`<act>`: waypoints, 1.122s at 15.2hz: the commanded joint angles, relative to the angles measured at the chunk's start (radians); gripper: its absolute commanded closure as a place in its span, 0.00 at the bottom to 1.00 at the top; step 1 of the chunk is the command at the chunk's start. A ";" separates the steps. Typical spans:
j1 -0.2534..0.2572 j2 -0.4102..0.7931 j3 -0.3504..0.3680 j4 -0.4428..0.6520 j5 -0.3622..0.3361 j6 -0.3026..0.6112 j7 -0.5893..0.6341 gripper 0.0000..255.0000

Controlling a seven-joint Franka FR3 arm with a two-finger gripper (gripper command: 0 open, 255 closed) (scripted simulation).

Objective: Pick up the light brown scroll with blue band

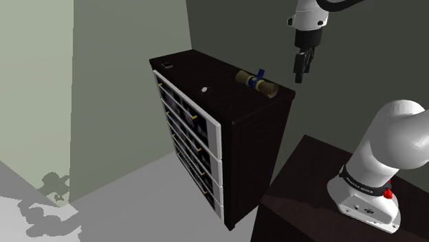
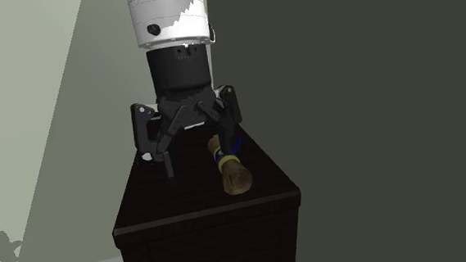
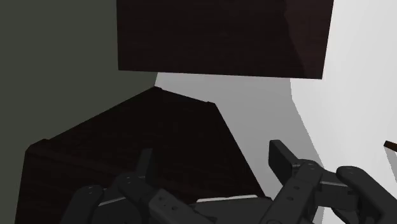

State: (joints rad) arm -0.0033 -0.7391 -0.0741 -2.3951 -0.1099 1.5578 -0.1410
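A dark cabinet [image 1: 249, 141] with pale-edged drawer fronts stands against grey-green walls. On its flat top lies the light brown scroll [image 1: 255, 83], a short roll wrapped around its middle by a blue band [image 1: 258, 77]. In the shoulder view the scroll rests near the cabinet top's far corner, toward 2 o'clock from the centre of the top, and a small white object [image 1: 205, 89] sits well apart from it toward 8 o'clock.

The white arm's black tool [image 1: 300, 69] hangs in the air at about 2 o'clock from the scroll, above the level of the cabinet top and past its edge, clearly apart from the scroll. In the second exterior view the tool [image 2: 200, 156] points downward with the scroll [image 2: 229, 163] lying beyond it at about 4 o'clock; one finger overlaps the scroll in that picture, but this looks like line of sight and not contact. In the wrist view the tool [image 3: 213, 156] has its two fingers spread wide with nothing between them, only dark furniture and grey floor beyond.

Judged from this, the task is at its early approach stage: the scroll is untouched on the cabinet. What is left is to bring the tool over the scroll, lower it around the roll, close on it and lift
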 commanded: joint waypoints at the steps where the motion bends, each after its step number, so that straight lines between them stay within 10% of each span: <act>1: 0.000 0.000 0.000 0.000 0.000 0.000 0.000 0.00; 17: -0.039 0.561 -0.113 0.262 -0.076 0.350 -0.093 0.00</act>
State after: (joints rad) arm -0.0411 -0.2194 -0.1826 -2.1631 -0.1867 1.8933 -0.2289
